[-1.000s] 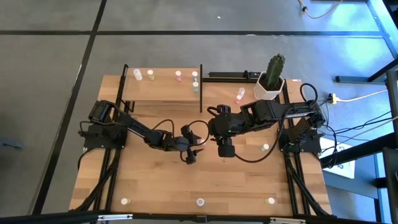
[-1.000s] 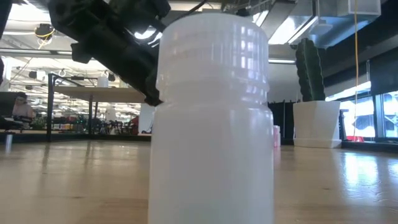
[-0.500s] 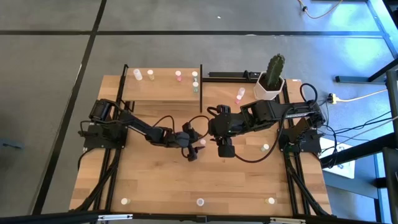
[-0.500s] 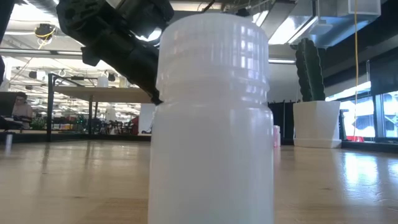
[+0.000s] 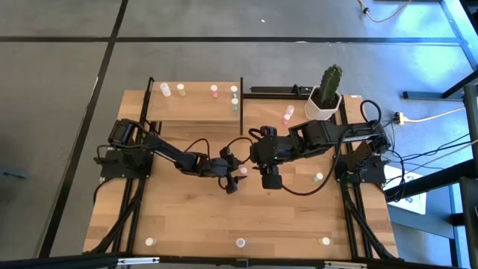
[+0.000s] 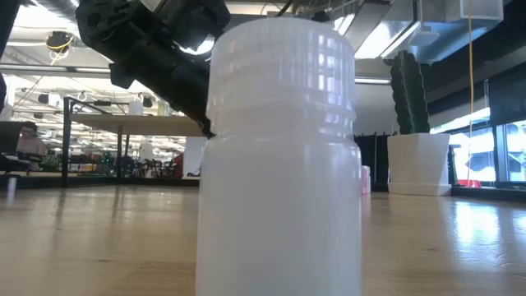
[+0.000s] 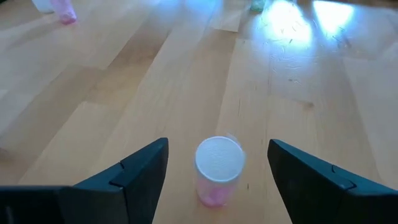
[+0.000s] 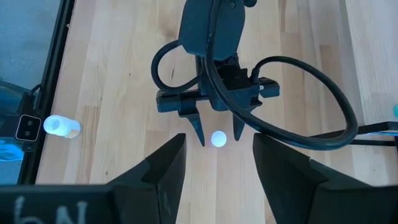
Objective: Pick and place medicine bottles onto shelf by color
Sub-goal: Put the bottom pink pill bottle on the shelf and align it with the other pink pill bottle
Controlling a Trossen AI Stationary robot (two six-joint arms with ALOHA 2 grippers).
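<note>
Left pincer [image 7: 217, 171] straddling a pink bottle [image 7: 217, 169]
Fingers wide open, not touching it; right pincer [image 8: 217, 163] hovers open above, empty.

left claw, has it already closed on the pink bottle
No, the left claw is open, and the pink bottle stands upright on the table between its fingers with a gap on each side.

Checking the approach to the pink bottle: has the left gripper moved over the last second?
Yes. In the high view the left gripper has shifted only slightly, and its open fingers now straddle the pink bottle.
</note>
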